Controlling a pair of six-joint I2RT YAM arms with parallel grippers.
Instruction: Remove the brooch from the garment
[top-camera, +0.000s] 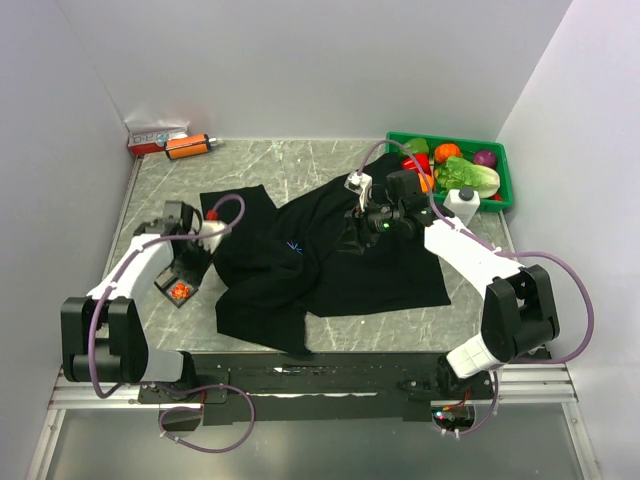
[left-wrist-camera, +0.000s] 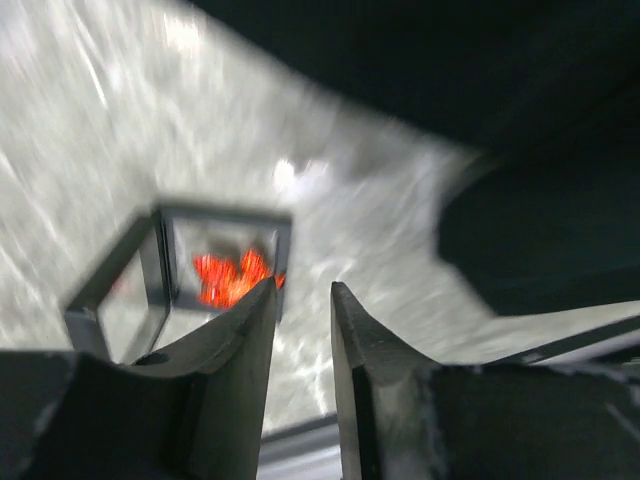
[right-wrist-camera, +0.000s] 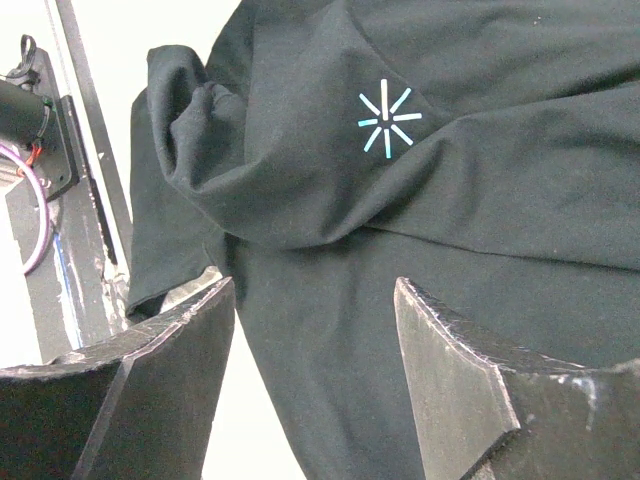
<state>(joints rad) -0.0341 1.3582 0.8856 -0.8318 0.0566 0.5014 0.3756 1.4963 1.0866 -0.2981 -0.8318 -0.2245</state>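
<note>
The garment (top-camera: 330, 262) is a black shirt spread over the middle of the table, with a small blue starburst mark (top-camera: 293, 246). The mark also shows in the right wrist view (right-wrist-camera: 388, 118). The brooch (top-camera: 179, 291), a tiny orange irregular piece, lies inside a small black open box (top-camera: 171, 280) left of the shirt. In the left wrist view the brooch (left-wrist-camera: 225, 279) sits in that box just beyond my fingertips. My left gripper (left-wrist-camera: 303, 290) hovers above the box, jaws slightly apart and empty. My right gripper (right-wrist-camera: 315, 285) is open and empty above the shirt's upper right part (top-camera: 360, 222).
A green bin (top-camera: 497, 150) of toy vegetables stands at the back right, with a white bottle (top-camera: 462, 203) in front of it. An orange cylinder with a black cap (top-camera: 187, 146) and a red-and-white box (top-camera: 152, 137) lie at the back left. White walls close three sides.
</note>
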